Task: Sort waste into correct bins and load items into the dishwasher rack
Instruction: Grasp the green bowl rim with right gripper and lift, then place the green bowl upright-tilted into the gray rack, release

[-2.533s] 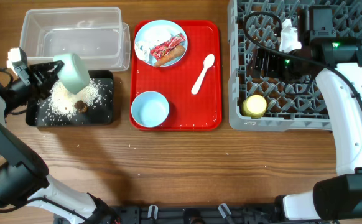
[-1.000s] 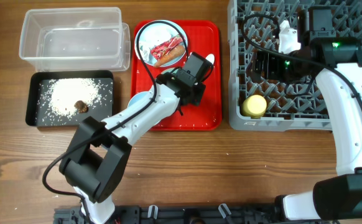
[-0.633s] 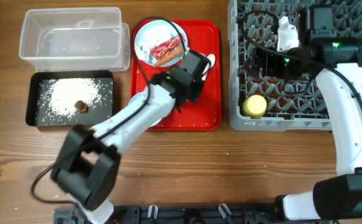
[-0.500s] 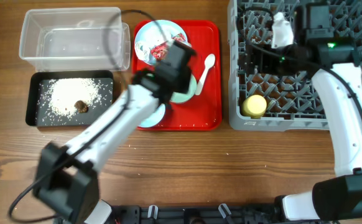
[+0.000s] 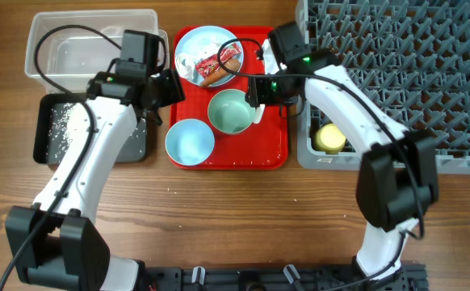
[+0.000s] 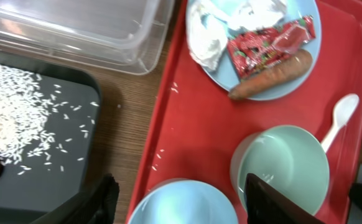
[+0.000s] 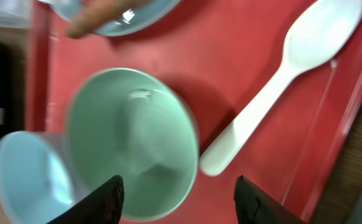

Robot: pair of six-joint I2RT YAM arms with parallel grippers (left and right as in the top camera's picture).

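Green bowl [image 7: 131, 137] sits just under the right claw [image 7: 178, 180], which gapes empty (left claw [image 6: 178, 180], gaping too, hangs farther off).

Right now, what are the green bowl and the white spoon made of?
The green bowl looks like smooth, hard plastic: even colour with a soft sheen. The white spoon looks like thin plastic too, plain white, a little glossy.

pale green bowl [image 5: 233, 111]: upright, centre of red tray [image 5: 272, 147]
light blue bowl [image 5: 190, 140]: upright, tray's front-left corner
plate [image 5: 204, 37]: tray's back-left, holding wrapper [image 6: 268, 46], paper [image 6: 209, 34], carrot stick [image 6: 271, 74]
spoon [image 7: 280, 87]: flat, tray's right half
yellow cup [image 5: 330, 137]: in rack [image 5: 396, 81], right of tray
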